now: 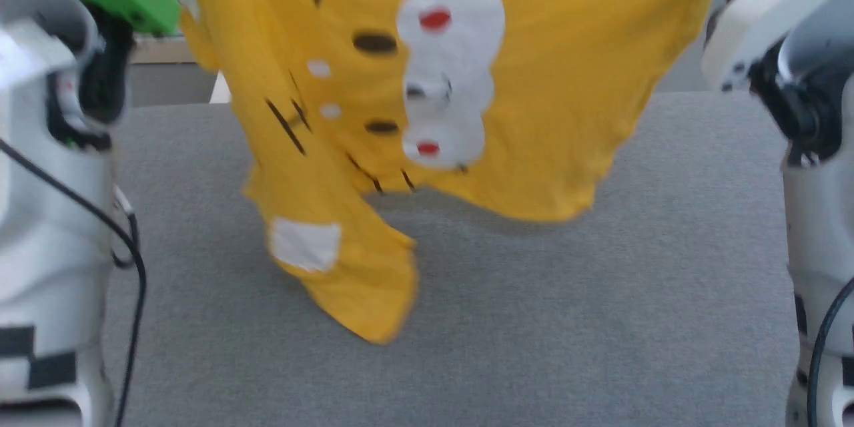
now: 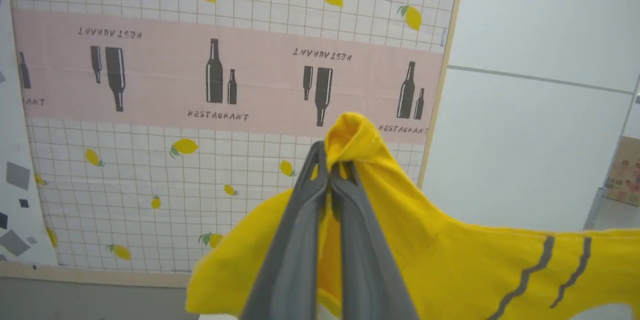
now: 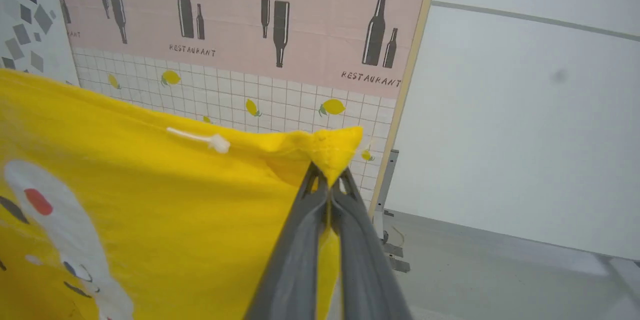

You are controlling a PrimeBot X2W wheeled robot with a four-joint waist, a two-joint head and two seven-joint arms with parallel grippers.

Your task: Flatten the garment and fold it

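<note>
Overhead, in the head view, the garment [image 1: 547, 113] hangs spread wide above the tabletop [image 1: 600, 320], a flat grey surface with a fine, felt-like grain. The soft yellow cotton sags in loose folds. Its print of rounded white patches, red dots and thin black strokes sits sideways. One long tail with a square white patch droops toward the tabletop's near left part; I cannot tell whether it touches. Pale, glossy forearms rise at both side edges.

From the left wrist view, the left gripper [image 2: 332, 170] has its long, matte grey jaws clenched on a bunched knob of the garment's stitched edge, and the cloth drapes away to the right. Behind it hangs a printed sheet [image 2: 150, 85] with a grid, lemons and bottles.

From the right wrist view, the right gripper [image 3: 329, 180] has its jaws pinched shut on a pointed corner of the hem. The fabric stretches smoothly to the left.
</note>
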